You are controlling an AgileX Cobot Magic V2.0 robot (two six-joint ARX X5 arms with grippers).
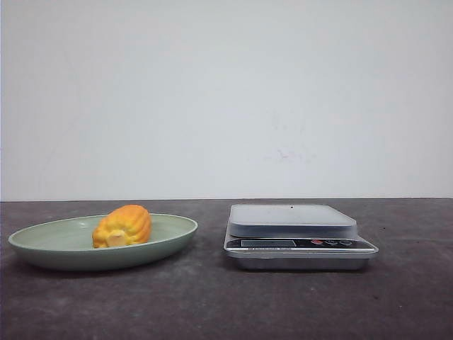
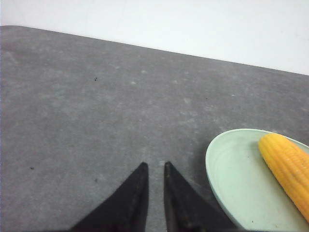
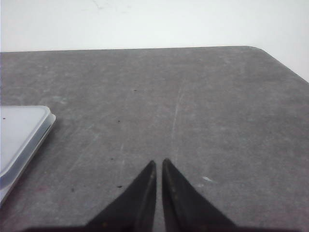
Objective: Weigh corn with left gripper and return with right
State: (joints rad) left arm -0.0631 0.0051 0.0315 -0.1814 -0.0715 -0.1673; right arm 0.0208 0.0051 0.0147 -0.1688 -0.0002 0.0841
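The corn (image 1: pixel 122 226) lies in a green plate (image 1: pixel 42 241) beside a scale (image 1: pixel 297 234) with unreadable label.

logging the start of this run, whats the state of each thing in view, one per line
corn: lying on its side in the plate, pale cut end toward the camera, not held
plate: on the table, left of the scale, holding only the corn
scale: platform bare, display unreadable
left end effector: fingers nearly together, empty, beside the plate
right end effector: fingers nearly together, empty, beside the scale
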